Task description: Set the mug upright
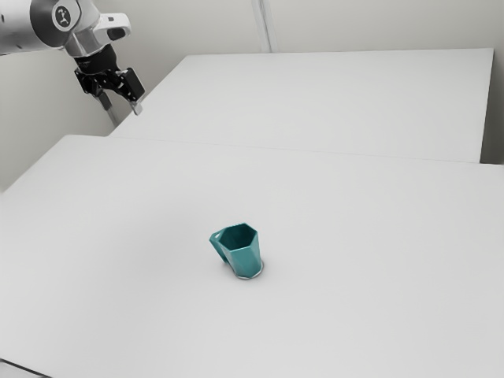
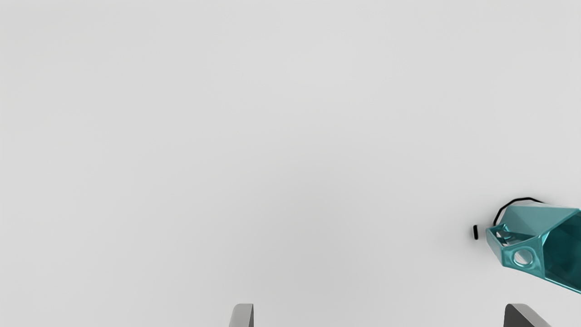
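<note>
While upright on one table (image 1: 354,315), one teal mug (image 1: 246,258), well apart from one empty claw (image 1: 121,105), two fingers (image 2: 241,316) wide open.

1. Plain indoor room, lab-like; exact kind cannot be told.
2. Pale grey walls (image 1: 378,24) behind a broad, smooth white surface (image 1: 362,236).
3. White-and-black robot arm (image 1: 24,27), upper left in the exterior view.

White table (image 1: 378,260) (pale walls (image 1: 378,24) behind).
</note>
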Available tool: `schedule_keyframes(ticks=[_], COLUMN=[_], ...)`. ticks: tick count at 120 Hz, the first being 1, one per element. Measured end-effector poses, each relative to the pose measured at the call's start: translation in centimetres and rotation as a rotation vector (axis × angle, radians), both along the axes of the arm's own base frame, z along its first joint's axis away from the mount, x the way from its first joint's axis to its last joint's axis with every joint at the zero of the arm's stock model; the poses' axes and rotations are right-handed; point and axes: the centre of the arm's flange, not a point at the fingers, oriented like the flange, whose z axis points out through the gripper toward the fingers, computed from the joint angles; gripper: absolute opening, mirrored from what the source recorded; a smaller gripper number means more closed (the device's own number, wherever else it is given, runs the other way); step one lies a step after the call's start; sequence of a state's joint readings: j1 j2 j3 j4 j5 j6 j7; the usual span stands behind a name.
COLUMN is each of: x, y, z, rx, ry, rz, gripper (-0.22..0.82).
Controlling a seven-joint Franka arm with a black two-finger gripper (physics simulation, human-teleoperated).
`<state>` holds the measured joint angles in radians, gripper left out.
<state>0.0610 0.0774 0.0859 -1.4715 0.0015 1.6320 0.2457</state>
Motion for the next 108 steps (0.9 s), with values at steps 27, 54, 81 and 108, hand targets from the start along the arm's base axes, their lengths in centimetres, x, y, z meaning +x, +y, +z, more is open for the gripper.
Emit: schedule_keyframes(ticks=[27, 54, 81, 108], x=[0.0, 0.0, 0.0, 0.0], y=[0.0, 0.0, 0.01, 0.01], z=[0.0, 0.0, 0.0, 0.0], rx=[0.001, 0.001, 0.002, 0.002], ry=[0.0, 0.0, 0.0, 0.001], rz=[-0.01, -0.016, -0.021, -0.024], gripper=[0.6, 0.6, 0.6, 0.6])
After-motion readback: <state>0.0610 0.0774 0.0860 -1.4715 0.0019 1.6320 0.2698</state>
